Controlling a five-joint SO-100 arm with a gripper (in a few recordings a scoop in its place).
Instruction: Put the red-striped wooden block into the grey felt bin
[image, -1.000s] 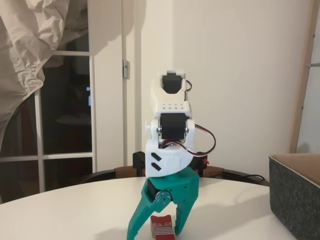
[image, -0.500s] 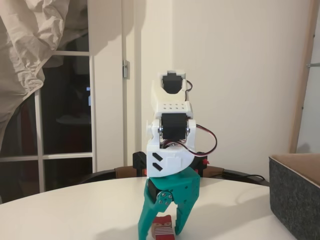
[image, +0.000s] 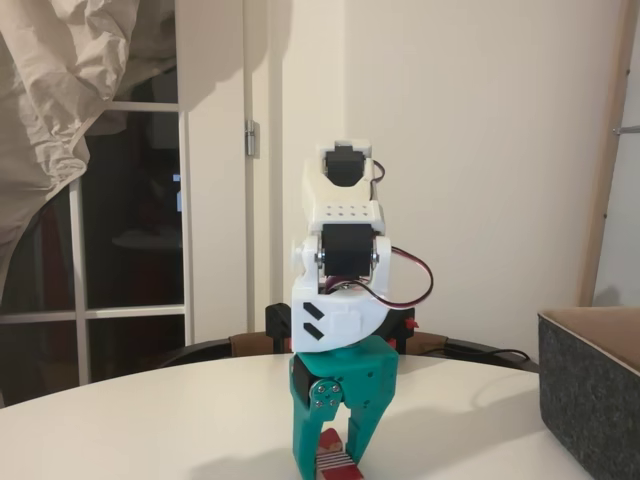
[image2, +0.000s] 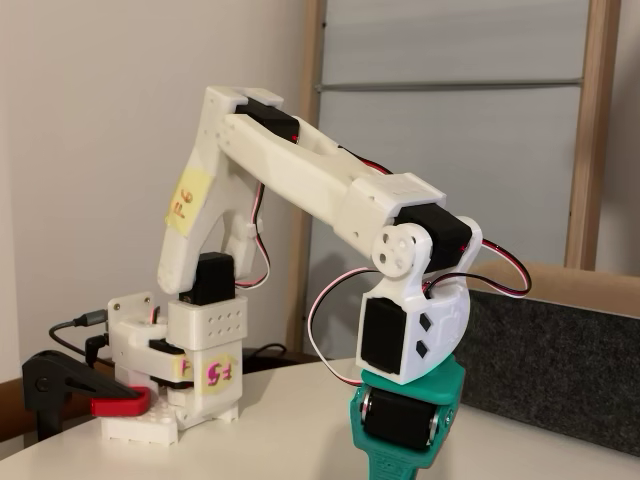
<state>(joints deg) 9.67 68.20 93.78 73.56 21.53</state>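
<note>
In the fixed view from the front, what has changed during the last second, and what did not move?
The gripper brought its jaws together: the left one swung inward, and they now sit tight on the red-striped wooden block, which shows narrower than before. The block rests low at the white table. The arm above, the table and the grey felt bin stayed as they were.

A teal gripper (image: 330, 455) pinches the red-and-pale striped wooden block (image: 335, 462), right of it a speckled dark grey felt bin (image: 592, 392), tan-lined.
</note>
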